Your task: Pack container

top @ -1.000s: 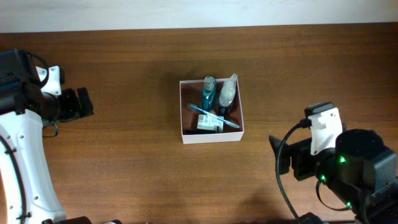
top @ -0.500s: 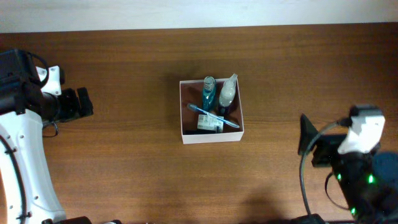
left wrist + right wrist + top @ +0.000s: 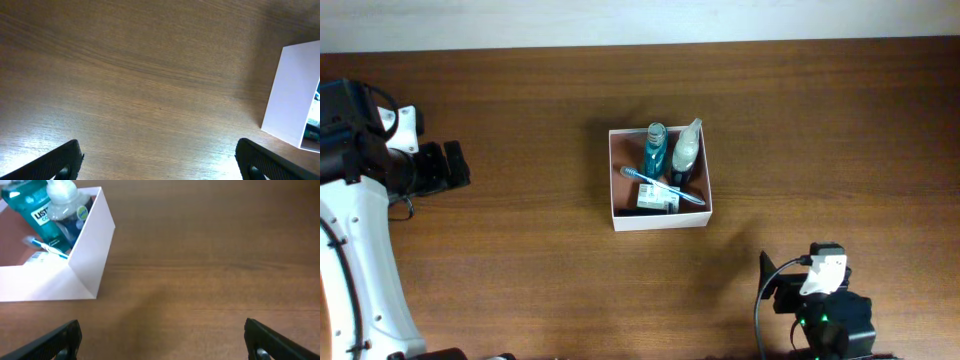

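Note:
The container (image 3: 617,192), a square white box with a pinkish-brown inside, stands at the table's middle. It holds a teal mouthwash bottle (image 3: 655,148), a pale pump bottle (image 3: 686,148), a blue toothbrush (image 3: 663,186) and a small white packet (image 3: 656,201). It also shows in the right wrist view (image 3: 90,265) and in the left wrist view (image 3: 292,92). My left gripper (image 3: 160,162) is open and empty, far left of the box. My right gripper (image 3: 162,340) is open and empty, near the front edge, right of the box.
The left arm (image 3: 360,200) runs along the table's left side. The right arm's body (image 3: 820,310) sits at the bottom edge. A pale wall strip (image 3: 640,20) borders the table's far edge.
The right arm has pulled back from the table's right side toward the bottom edge, shrinking in the overhead view. The left arm and the box have not moved.

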You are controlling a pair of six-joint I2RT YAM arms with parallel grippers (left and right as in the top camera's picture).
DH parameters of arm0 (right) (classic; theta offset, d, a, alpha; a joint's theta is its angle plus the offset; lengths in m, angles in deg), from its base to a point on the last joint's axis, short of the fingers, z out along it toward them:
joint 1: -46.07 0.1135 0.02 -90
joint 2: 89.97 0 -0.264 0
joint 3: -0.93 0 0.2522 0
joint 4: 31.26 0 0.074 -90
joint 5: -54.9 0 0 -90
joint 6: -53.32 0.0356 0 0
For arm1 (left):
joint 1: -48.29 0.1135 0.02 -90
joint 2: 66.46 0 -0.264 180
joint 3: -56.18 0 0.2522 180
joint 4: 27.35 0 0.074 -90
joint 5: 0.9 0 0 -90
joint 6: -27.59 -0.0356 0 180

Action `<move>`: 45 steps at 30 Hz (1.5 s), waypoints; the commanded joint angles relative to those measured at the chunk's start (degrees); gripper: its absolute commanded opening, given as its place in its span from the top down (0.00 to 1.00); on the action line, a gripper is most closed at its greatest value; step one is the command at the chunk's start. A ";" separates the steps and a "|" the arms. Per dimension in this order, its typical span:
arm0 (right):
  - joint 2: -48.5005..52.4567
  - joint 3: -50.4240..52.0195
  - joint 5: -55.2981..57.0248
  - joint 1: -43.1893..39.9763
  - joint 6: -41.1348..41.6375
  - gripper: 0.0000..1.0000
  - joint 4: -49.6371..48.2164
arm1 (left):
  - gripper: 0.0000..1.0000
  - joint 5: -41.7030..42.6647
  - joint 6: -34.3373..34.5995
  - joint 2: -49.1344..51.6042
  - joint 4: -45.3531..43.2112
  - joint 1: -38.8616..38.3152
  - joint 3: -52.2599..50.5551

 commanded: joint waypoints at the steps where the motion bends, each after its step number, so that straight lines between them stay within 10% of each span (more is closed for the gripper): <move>1: -0.76 1.66 -0.31 -0.48 0.94 0.01 -0.61 | 0.00 0.59 0.59 -0.70 -0.15 0.24 0.50; 30: -0.74 5.60 -0.52 -0.42 0.98 0.01 -0.59 | 0.00 0.39 0.59 -0.87 -0.15 0.17 0.44; 41: -0.74 5.60 -0.52 -0.44 0.98 0.01 -0.59 | 0.00 -3.28 -1.01 -22.18 0.39 -6.56 -4.37; 45: -0.74 5.60 -0.52 -0.42 0.96 0.01 -0.59 | 0.00 -1.66 -1.18 -32.61 -14.38 -8.92 -18.95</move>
